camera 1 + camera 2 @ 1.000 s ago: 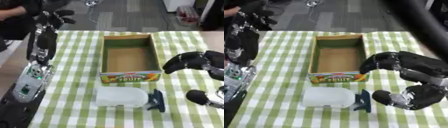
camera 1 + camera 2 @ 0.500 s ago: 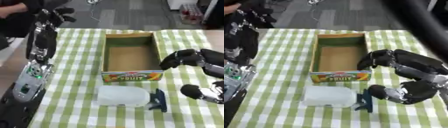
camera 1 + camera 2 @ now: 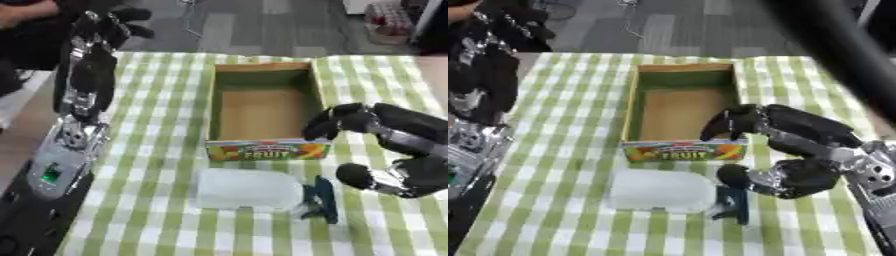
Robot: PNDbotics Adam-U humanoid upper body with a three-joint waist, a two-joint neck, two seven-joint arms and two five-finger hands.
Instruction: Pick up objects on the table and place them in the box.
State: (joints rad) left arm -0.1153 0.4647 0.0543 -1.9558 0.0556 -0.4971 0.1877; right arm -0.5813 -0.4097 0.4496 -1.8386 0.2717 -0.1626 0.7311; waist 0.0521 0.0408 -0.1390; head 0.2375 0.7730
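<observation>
Right hand curled well above the spray bottle's dark nozzle

Spray bottle, pale and translucent, lies on its side on the green-and-white checked tablecloth, just in front of the cardboard box. Its dark blue trigger head points toward the robot's right. The box stands open with nothing visible inside, its near wall printed with coloured fruit and the word FRUIT; bottle and box sit close together but do not touch.

The right hand comes in from the right side and hangs above the trigger head. Its fingers curve down over the box's near right corner, while the thumb reaches in well above the trigger head. The fingers are bent yet close on nothing; the thumb does not touch the trigger.

The left hand is raised at the upper left, well apart from the bottle and box, its dark fingers blurred against a dark background, so their posture cannot be told
</observation>
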